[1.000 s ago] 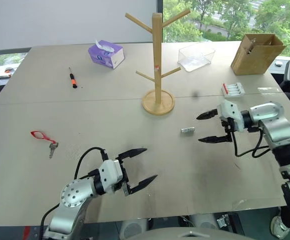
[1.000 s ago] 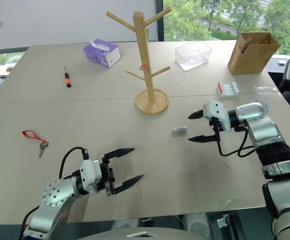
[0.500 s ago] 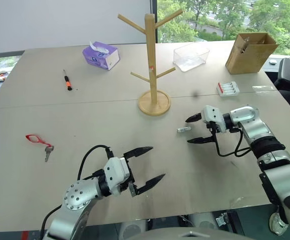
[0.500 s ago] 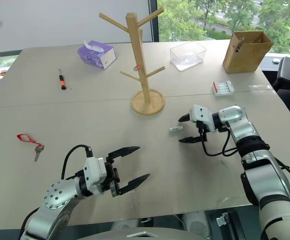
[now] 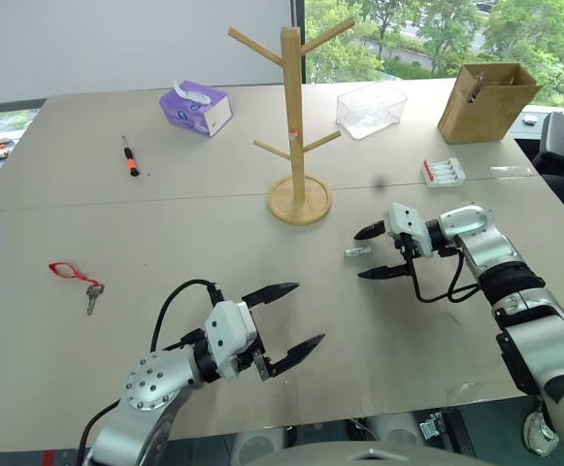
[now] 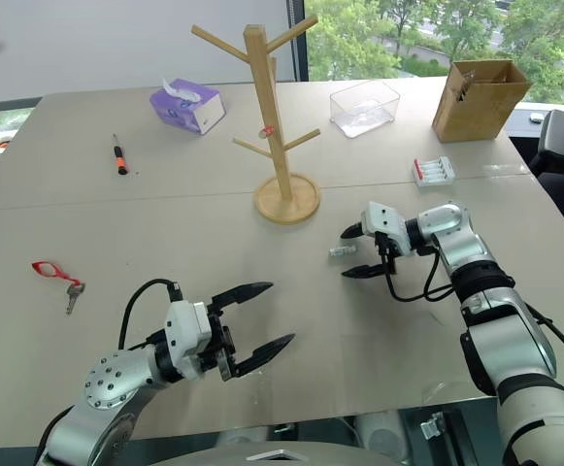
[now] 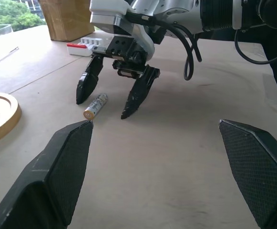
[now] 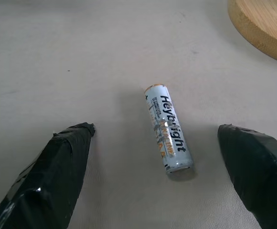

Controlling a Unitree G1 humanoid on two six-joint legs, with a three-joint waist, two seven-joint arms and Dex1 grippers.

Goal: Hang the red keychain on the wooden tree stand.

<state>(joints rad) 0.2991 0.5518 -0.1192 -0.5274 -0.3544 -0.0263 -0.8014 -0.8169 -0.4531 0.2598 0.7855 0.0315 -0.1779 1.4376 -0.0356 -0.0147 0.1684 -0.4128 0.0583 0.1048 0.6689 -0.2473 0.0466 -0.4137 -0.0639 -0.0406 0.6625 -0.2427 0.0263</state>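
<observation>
Left eye view showed the red keychain (image 5: 72, 273) untouched at the tabletop's (image 5: 165, 223) left, far from the wooden tree stand (image 5: 298, 116); the left claw (image 5: 287, 325) hung wide open and empty, while the right claw (image 5: 372, 253) had advanced to straddle a battery (image 8: 169, 128), open, gripping nothing.

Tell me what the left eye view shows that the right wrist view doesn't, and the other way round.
Left eye view: the keychain lying far left on the table, the screwdriver, tissue box, clear tub, cardboard box, and the open left gripper. Right wrist view: the print on the battery. Both: the battery between the open right gripper's fingers, and the tree stand's base.
</observation>
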